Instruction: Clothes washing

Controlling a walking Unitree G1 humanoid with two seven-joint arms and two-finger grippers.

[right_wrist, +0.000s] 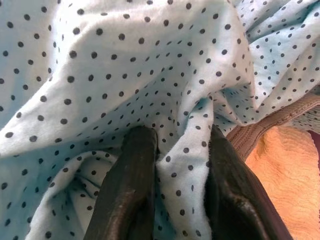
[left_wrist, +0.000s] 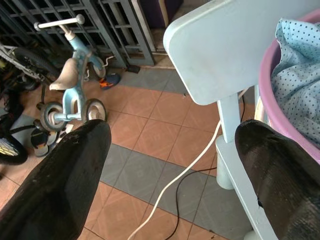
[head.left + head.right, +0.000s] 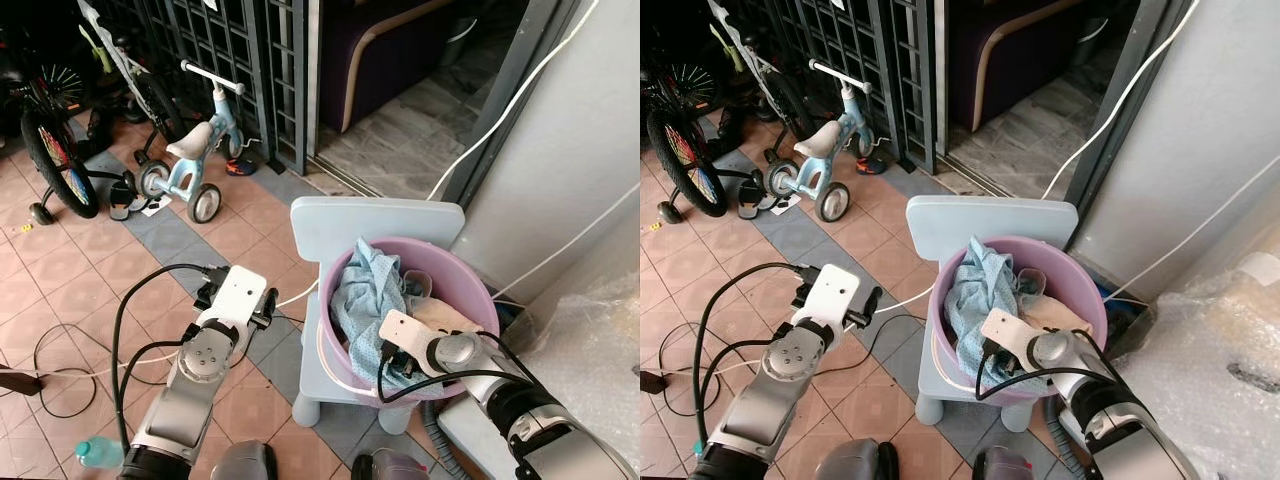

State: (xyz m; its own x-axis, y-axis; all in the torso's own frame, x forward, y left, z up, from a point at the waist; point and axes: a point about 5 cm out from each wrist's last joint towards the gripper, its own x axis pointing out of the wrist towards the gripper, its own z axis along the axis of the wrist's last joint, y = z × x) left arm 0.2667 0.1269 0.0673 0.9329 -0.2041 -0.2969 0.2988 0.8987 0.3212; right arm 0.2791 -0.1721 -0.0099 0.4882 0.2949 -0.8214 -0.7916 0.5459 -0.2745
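Laundry fills the pink tub (image 3: 470,290) on a pale chair (image 3: 375,225); right gripper (image 1: 175,165) pinches dotted blue cloth (image 3: 365,295), left gripper (image 2: 170,165) spread at nine o'clock, tricycle (image 3: 190,165) beyond.

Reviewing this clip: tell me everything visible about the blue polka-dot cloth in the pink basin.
The blue polka-dot cloth is light blue, thin-looking fabric with small dark dots, heavily crumpled. It lies heaped in the pink basin, rising above the rim and draping toward the front wall. The basin stands on a pale blue chair. Beside the cloth lies an orange towel-like piece. The right gripper has a fold pinched between its fingers.
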